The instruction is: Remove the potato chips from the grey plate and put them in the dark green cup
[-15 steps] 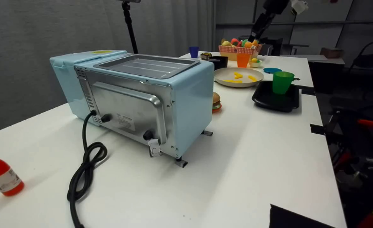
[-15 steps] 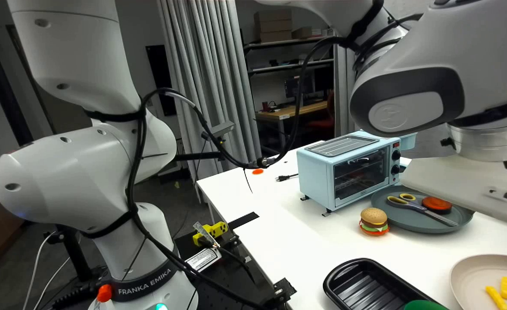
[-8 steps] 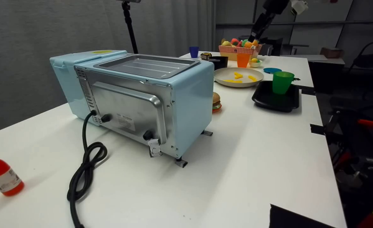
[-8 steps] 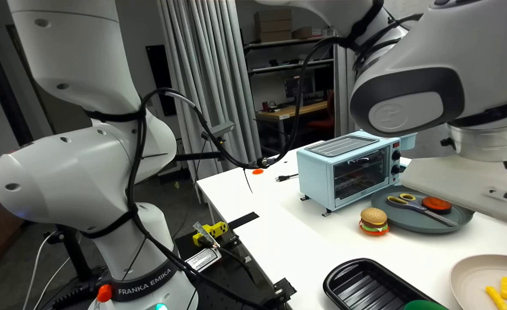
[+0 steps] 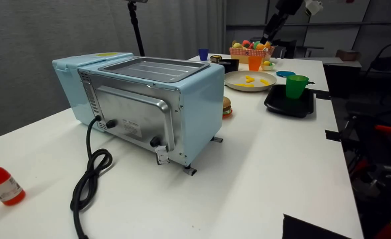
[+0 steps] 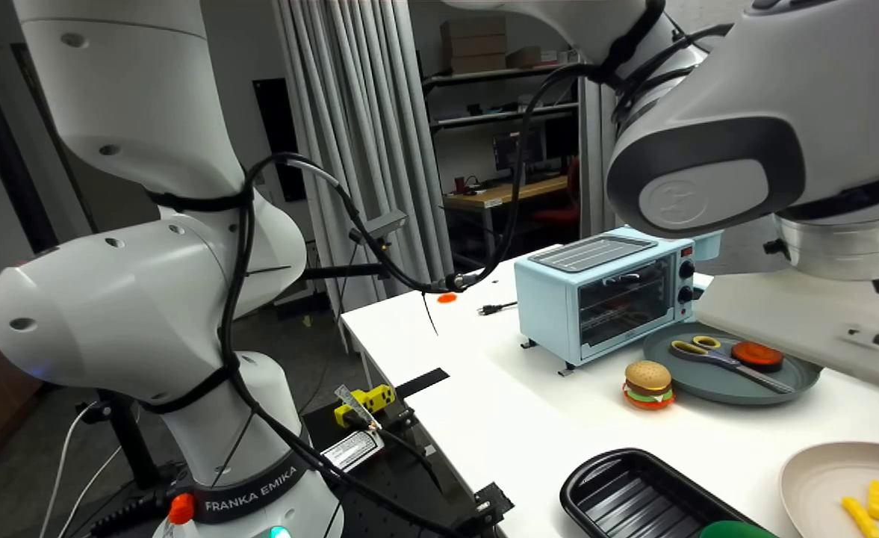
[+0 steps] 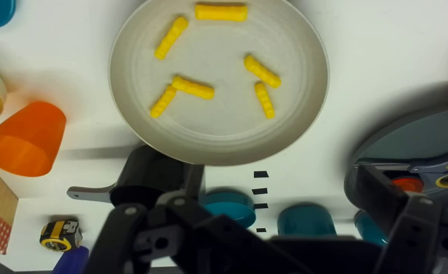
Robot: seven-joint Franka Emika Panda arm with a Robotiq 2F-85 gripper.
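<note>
The grey plate (image 7: pixel 224 49) lies in the upper middle of the wrist view. It also shows in both exterior views (image 5: pixel 236 78) (image 6: pixel 812 486). Several yellow potato chips (image 7: pixel 192 87) lie spread on it, some touching; they also show in both exterior views (image 5: pixel 264 82) (image 6: pixel 861 515). The dark green cup (image 5: pixel 295 88) stands upright in the black tray beside the plate. Only its rim shows at the bottom of an exterior view (image 6: pixel 735 530), and it is out of the wrist view. My gripper (image 7: pixel 284 182) is open and empty, above the table, its fingers wide apart below the plate's edge.
The black tray (image 5: pixel 283 108) sits near the table edge. The blue toaster oven (image 5: pixel 202 106), a burger (image 6: pixel 648 385) and a dark plate (image 6: pixel 678 377) with scissors are nearby. An orange cup (image 7: pixel 27 139), a black pan (image 7: pixel 147 171) and teal cups (image 7: pixel 305 220) surround the grey plate.
</note>
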